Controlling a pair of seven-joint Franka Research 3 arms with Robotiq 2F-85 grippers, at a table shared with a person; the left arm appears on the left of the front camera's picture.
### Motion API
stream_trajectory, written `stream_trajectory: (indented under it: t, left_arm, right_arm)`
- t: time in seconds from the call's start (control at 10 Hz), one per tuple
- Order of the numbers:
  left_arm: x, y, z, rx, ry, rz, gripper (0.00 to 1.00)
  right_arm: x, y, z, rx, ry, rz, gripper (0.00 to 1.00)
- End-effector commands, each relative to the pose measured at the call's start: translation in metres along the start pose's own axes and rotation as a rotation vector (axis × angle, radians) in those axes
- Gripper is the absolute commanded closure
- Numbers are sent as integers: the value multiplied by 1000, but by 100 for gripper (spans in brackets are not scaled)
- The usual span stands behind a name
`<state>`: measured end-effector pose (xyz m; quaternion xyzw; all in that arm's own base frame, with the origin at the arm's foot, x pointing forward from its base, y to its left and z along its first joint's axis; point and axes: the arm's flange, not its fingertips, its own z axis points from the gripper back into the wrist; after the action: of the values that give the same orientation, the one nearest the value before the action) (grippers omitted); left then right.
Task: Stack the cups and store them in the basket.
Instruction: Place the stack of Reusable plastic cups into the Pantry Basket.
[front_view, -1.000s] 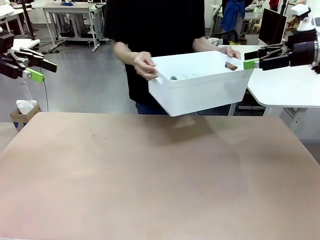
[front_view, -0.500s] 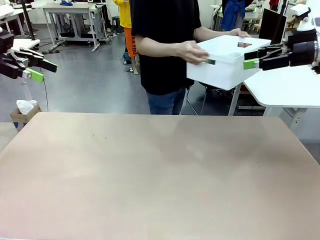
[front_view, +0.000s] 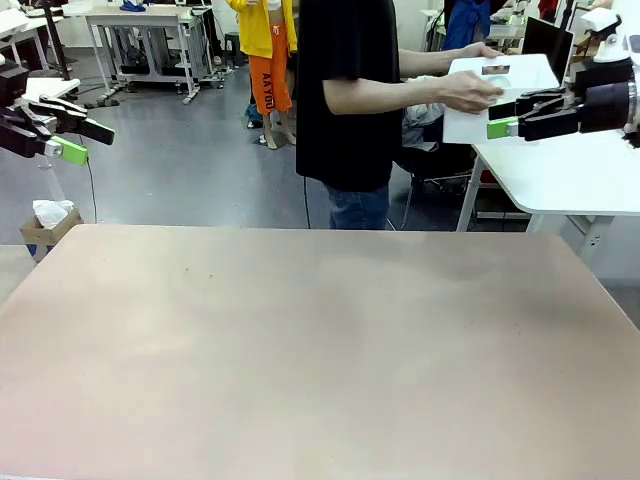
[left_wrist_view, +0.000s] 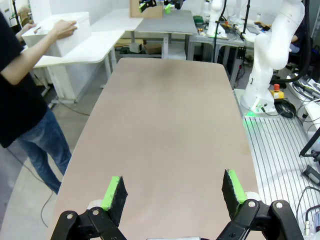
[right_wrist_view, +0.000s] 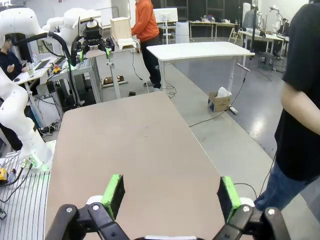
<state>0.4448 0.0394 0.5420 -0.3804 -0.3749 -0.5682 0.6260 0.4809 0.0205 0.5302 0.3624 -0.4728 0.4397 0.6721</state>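
A person in a black shirt (front_view: 350, 90) stands at the far side and holds the white basket (front_view: 495, 95) in both hands over the white side table (front_view: 570, 175) at the far right. The basket (left_wrist_view: 57, 35) also appears at the top left of the left wrist view. The cups are hidden from view. My left gripper (front_view: 85, 140) hangs open above the table's far left corner, and between its fingers (left_wrist_view: 173, 192) there is nothing. My right gripper (front_view: 503, 118) stands open just in front of the basket, apart from it, with its jaws empty (right_wrist_view: 171, 192).
The brown table (front_view: 320, 350) lies bare between the arms. A small cardboard box (front_view: 45, 225) sits on the floor at the left. Another person in yellow (front_view: 265, 50) stands farther back.
The person has turned and carried the basket from above the table's far edge to the right, over the white side table. Neither arm has moved.
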Motion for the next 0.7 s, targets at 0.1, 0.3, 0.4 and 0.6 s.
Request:
stream_trajectory:
  t: [0.1, 0.3, 0.4, 0.6]
  left_arm:
    - [3, -2, 0, -4, -7, 4, 0]
    - [3, -2, 0, -4, -7, 4, 0]
    - [3, -2, 0, -4, -7, 4, 0]
    - [3, -2, 0, -4, -7, 4, 0]
  right_arm:
    - [4, 0, 1, -12, 18, -13, 0]
    - [4, 0, 1, -12, 18, -13, 0]
    - [4, 0, 1, -12, 18, -13, 0]
    - [4, 0, 1, -12, 18, -13, 0]
